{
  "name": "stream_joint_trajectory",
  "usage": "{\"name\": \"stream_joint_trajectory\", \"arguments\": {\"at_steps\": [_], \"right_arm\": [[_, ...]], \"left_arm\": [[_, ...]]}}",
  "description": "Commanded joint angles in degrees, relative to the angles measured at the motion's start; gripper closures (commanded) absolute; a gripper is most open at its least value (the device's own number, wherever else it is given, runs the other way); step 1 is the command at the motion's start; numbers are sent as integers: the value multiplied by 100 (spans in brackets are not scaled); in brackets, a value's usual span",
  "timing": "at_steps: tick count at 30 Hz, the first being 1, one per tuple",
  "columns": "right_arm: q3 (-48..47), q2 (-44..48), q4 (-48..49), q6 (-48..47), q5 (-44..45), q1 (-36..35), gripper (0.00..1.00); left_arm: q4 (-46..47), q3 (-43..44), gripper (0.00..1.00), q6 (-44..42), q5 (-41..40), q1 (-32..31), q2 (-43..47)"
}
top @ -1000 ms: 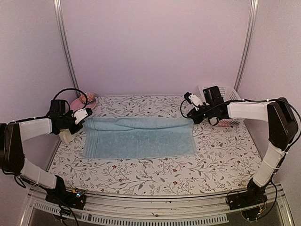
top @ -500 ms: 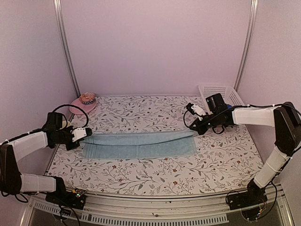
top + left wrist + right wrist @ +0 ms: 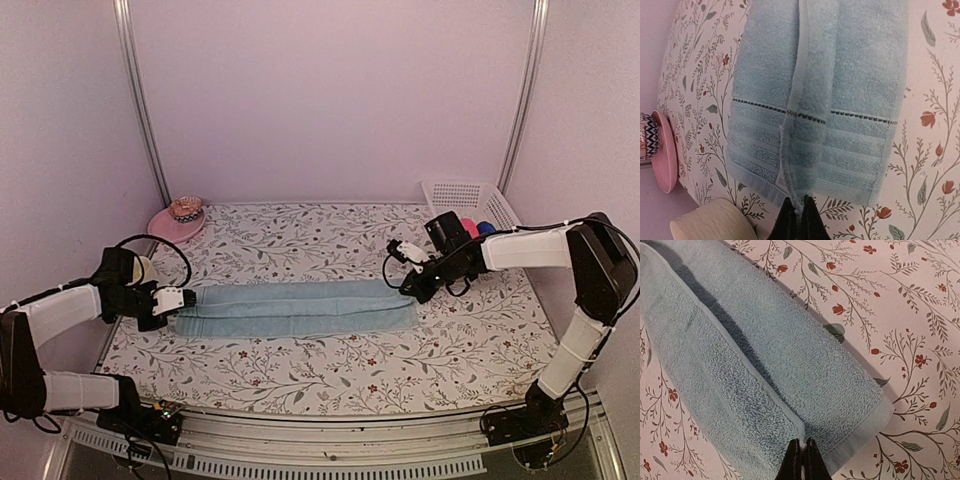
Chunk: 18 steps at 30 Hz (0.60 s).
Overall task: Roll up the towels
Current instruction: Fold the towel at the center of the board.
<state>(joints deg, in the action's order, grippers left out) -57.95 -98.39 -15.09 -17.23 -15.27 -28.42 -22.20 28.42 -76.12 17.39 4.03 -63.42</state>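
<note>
A pale aqua towel (image 3: 295, 308) lies as a long narrow strip across the floral table, its far long edge folded over toward the near side. My left gripper (image 3: 181, 300) is at the strip's left end, shut on the folded edge of the towel (image 3: 840, 100), with the cloth pinched between the black fingertips of the left gripper (image 3: 800, 207). My right gripper (image 3: 411, 286) is at the right end. In the right wrist view the right gripper (image 3: 802, 445) is shut on a fold of the towel (image 3: 765, 365). Both grippers are low, close to the table.
A pink plate with a patterned bowl on it sits at the back left corner. A cream roll (image 3: 715, 222) stands beside my left gripper. A white basket (image 3: 470, 195) at the back right holds something blue and something red. Pale walls close in on both sides.
Both grippers have come toward the near side and down, each bringing the towel's far edge with it. The towel has gone from a wide rectangle to a narrow folded strip.
</note>
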Motion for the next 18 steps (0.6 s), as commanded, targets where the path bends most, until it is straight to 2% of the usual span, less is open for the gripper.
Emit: {"name": "stream_joint_trajectory", "arguments": {"at_steps": [1,18], "right_arm": [[167,-131,-188,-154,182,-170,98],[776,456,7,-201,592,-504,98]], "left_arm": [[-249,-139,100,-352,-33,80,-57],[-115,-358,100,-583,-260,157,-116]]}}
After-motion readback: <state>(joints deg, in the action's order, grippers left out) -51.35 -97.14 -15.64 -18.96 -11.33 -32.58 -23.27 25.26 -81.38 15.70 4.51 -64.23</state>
